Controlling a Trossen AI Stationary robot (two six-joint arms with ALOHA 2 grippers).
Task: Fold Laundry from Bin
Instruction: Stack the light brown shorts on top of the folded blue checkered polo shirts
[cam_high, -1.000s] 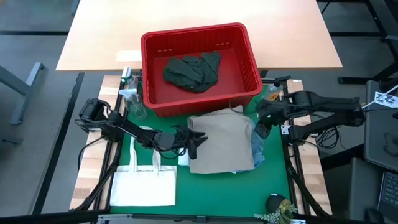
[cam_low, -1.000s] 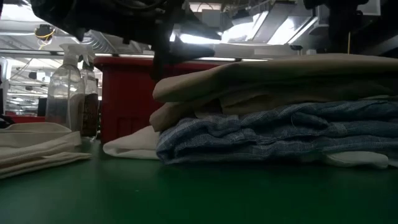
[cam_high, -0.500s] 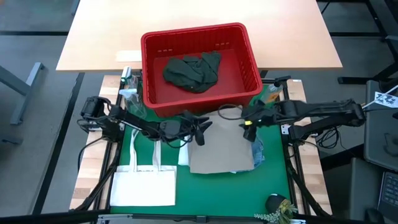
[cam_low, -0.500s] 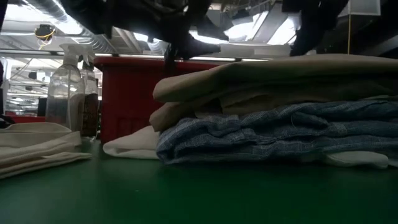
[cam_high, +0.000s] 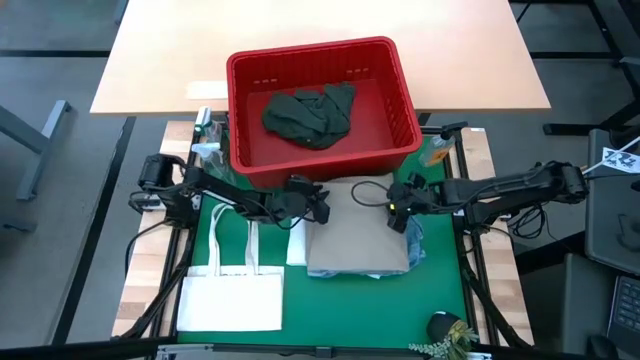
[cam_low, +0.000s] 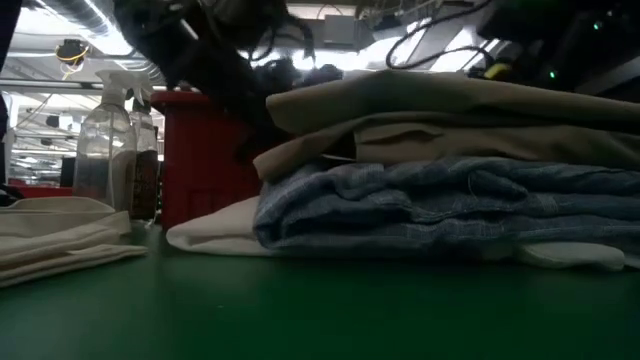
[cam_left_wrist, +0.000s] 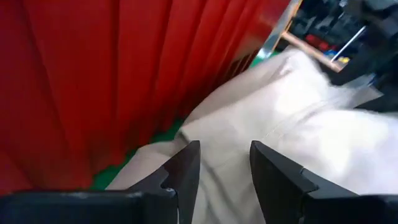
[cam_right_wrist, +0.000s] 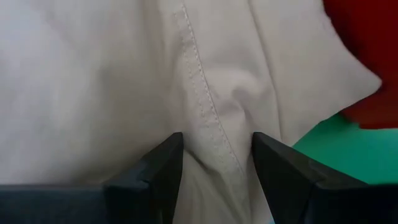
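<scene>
A folded beige garment (cam_high: 357, 228) tops the laundry stack on the green mat, over a blue striped piece (cam_low: 420, 200) and a white one (cam_low: 205, 236). The red bin (cam_high: 310, 48) stands just behind, with a dark green garment (cam_high: 308, 115) lying in it. My left gripper (cam_high: 320, 205) is open at the beige garment's far left corner, close to the bin's wall (cam_left_wrist: 93, 74). My right gripper (cam_high: 398, 207) is open on the garment's far right part. My left gripper (cam_left_wrist: 221, 175) has beige cloth (cam_left_wrist: 224, 143) showing between its open fingers; whether they touch it cannot be told. My right gripper (cam_right_wrist: 214, 167) comes slanting down from the right. Its open fingertips (cam_right_wrist: 163, 163) stand on the beige garment's top layer, a puckered seam ridge (cam_right_wrist: 211, 124) between them. The garment lies on the stack.
A flat white tote bag (cam_high: 232, 300) lies on the mat's near left. Spray bottles (cam_high: 207, 150) stand at the bin's left corner. A wooden table top (cam_high: 160, 60) lies behind the bin. Bare green mat (cam_high: 330, 310) shows in front of the stack.
My right gripper has come down and a little to the left onto the beige garment. My left gripper has gone toward the far edge, up to the garment's far left corner by the bin. The beige garment's left part has drawn in, and it lies squarer on the stack.
</scene>
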